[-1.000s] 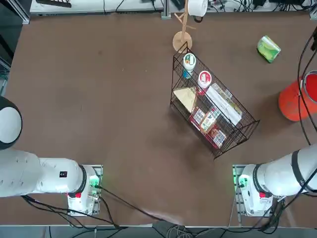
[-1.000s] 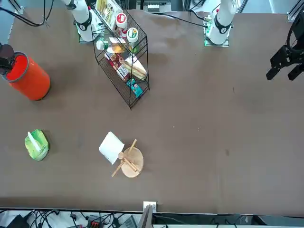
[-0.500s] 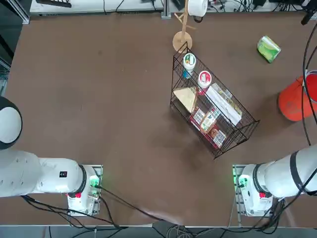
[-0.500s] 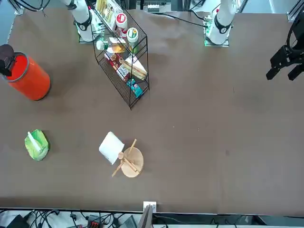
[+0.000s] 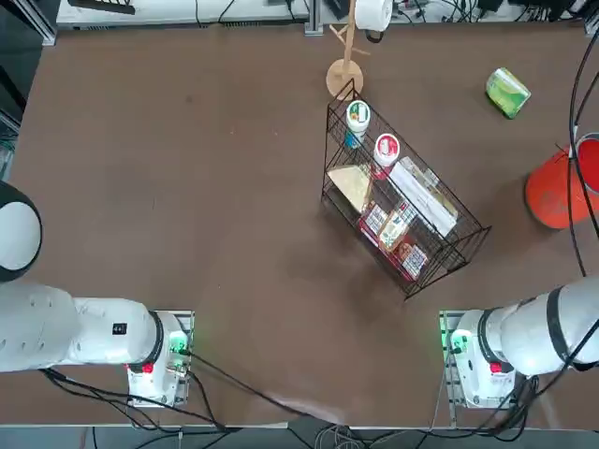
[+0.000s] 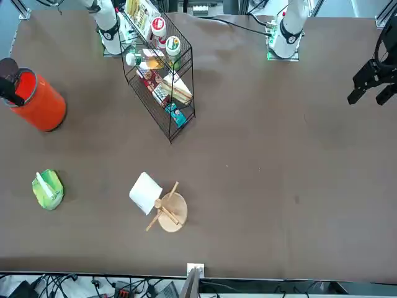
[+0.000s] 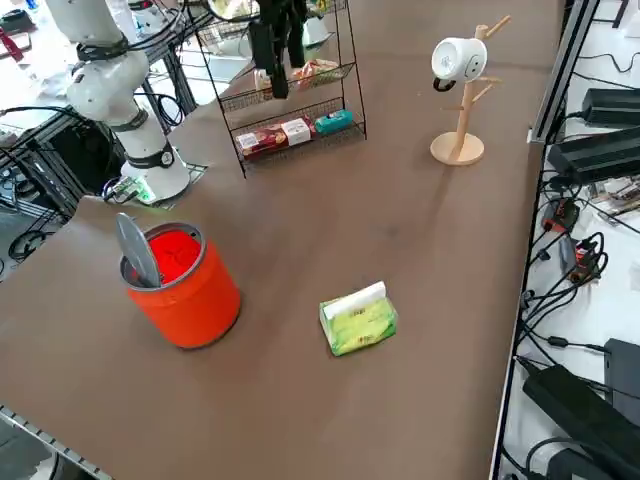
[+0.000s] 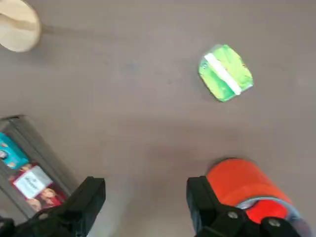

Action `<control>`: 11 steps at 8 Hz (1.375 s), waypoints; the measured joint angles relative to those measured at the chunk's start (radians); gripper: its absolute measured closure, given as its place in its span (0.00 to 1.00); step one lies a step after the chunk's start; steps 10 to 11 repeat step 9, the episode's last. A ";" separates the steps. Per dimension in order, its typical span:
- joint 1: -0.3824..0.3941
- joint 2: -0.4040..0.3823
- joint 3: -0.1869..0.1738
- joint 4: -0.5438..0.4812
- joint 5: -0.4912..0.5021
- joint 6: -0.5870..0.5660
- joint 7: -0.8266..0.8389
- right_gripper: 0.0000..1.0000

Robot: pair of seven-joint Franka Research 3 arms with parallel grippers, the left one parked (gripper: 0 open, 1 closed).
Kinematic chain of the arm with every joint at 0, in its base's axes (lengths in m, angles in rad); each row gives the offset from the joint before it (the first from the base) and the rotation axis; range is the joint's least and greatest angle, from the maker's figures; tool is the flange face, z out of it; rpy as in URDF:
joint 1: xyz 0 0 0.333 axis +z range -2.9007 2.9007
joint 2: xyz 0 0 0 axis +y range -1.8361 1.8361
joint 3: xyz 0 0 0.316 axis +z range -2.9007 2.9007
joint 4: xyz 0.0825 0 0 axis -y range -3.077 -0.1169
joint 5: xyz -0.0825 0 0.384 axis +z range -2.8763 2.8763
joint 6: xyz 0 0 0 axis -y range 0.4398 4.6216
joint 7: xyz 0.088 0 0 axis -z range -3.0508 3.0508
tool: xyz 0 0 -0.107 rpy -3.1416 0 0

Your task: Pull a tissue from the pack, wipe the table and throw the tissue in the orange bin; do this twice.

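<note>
The open right claw (image 8: 145, 190) hovers above the brown surface (image 5: 234, 187), where the wire rack (image 5: 398, 192) stands between the wooden stand (image 5: 344, 77) and right arm (image 5: 524, 337).

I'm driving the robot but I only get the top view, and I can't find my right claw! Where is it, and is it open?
Observer: The right claw is up in the air over the table. It's wide open and holding nothing.
Operator: Cool! Is there a tissue poking out of the green pack?
Observer: Yes, a white tissue shows along the top of the green tissue pack.
Operator: And does the orange bin have a lid in the way?
Observer: The orange bin has a grey lid tipped up at its rim, and I can see red inside.
</note>
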 joint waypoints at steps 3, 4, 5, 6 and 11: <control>-0.151 -0.060 0.259 -0.030 -0.032 -0.013 0.137 0.00; -0.167 -0.089 0.303 -0.059 -0.058 -0.014 0.148 0.00; -0.172 -0.119 0.332 -0.089 -0.069 -0.014 0.175 0.00; -0.174 -0.144 0.351 -0.117 -0.074 -0.014 0.202 0.00; -0.202 -0.176 0.360 -0.149 -0.078 -0.011 0.214 0.00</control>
